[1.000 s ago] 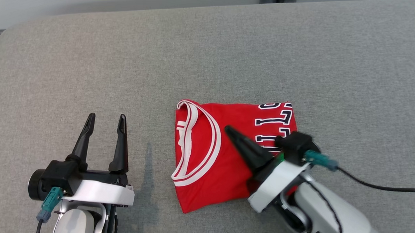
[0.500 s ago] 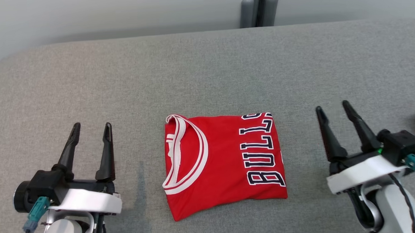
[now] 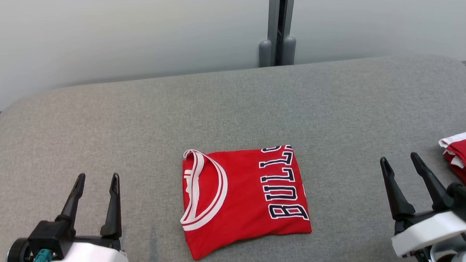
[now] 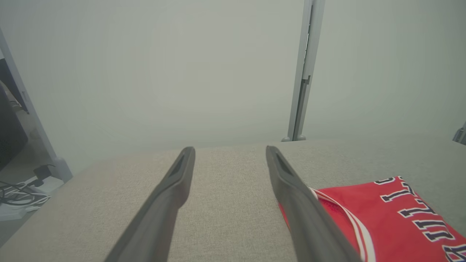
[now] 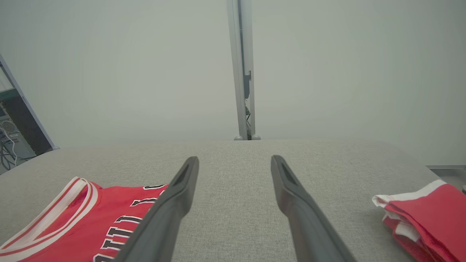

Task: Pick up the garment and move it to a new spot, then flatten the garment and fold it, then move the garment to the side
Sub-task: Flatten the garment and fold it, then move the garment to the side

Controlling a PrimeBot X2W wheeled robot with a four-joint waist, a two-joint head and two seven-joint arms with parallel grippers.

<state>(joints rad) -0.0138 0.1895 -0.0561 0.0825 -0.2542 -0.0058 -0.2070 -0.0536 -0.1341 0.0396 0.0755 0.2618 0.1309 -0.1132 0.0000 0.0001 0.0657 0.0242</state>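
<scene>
Both grippers sit at the near edge of the grey padded table (image 3: 232, 107), fingers pointing toward the far wall. Left gripper (image 3: 98, 176) has its two dark fingers spread wide, with bare table cloth showing between them. Right gripper (image 3: 398, 157) is spread just as wide and holds nothing.

Between the two, well apart from each, the red garment (image 3: 239, 200) lies flat on the table as a folded, roughly square packet. Its white-banded neckline faces the left gripper, and its dark-and-white lettering runs along the side nearer the right gripper. A strip of bare grey cloth separates the garment's left edge from the left gripper, and a similar strip separates its right edge from the right gripper.

Beyond the right gripper, at the table's right edge, sits a stack of folded red cloth (image 3: 464, 157) with white trim, near the outer finger but apart from it. Past the garment the table runs bare to its rounded far edge, where a grey post (image 3: 278, 28) stands against the pale wall (image 3: 98, 42).
</scene>
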